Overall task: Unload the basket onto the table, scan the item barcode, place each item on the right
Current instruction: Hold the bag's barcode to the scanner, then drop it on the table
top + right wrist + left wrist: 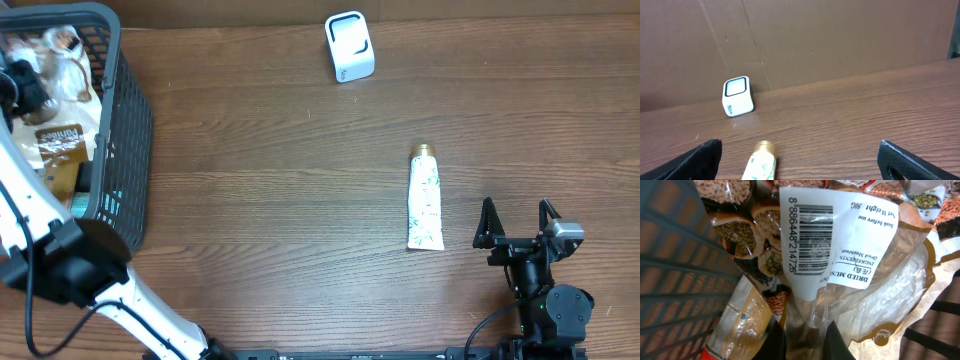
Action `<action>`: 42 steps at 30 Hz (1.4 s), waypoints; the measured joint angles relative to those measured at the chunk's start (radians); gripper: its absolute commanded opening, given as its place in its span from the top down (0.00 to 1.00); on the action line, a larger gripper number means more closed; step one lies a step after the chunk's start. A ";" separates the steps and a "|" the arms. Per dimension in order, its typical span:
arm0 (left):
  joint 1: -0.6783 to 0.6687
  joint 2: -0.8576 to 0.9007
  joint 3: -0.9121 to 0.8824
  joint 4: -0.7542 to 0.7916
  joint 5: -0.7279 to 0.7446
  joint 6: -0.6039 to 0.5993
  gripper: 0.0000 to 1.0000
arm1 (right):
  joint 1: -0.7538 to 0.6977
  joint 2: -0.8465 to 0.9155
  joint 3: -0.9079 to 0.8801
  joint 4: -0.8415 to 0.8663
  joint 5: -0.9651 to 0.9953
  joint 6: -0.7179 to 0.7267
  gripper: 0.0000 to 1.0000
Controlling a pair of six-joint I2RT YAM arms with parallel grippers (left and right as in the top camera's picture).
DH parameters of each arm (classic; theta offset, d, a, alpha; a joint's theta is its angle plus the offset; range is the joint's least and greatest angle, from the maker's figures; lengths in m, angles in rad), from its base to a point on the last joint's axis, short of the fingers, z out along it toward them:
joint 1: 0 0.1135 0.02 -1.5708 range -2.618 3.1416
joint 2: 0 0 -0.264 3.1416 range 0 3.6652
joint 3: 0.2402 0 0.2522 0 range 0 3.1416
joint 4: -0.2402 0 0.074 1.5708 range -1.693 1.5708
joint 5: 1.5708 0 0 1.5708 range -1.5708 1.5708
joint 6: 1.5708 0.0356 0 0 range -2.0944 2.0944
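One mushroom packet is clenched by the left jaws in the basket, for scanning; the right jaws are spread, empty.

The left arm has white links with black joints; the right arm is black.

White scanner; green-printed white tube; clear bag, white label.

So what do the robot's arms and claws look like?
The left arm has white tube sections with chunky black joints and a thin black cable looping beside it. The right arm is all black, with a small grey box near its wrist. The right claw has two pointy black fingers.
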 measured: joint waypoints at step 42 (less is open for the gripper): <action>-0.729 -0.095 -0.393 -0.110 0.385 -0.078 0.95 | 0.000 0.000 0.000 0.000 0.000 0.000 0.00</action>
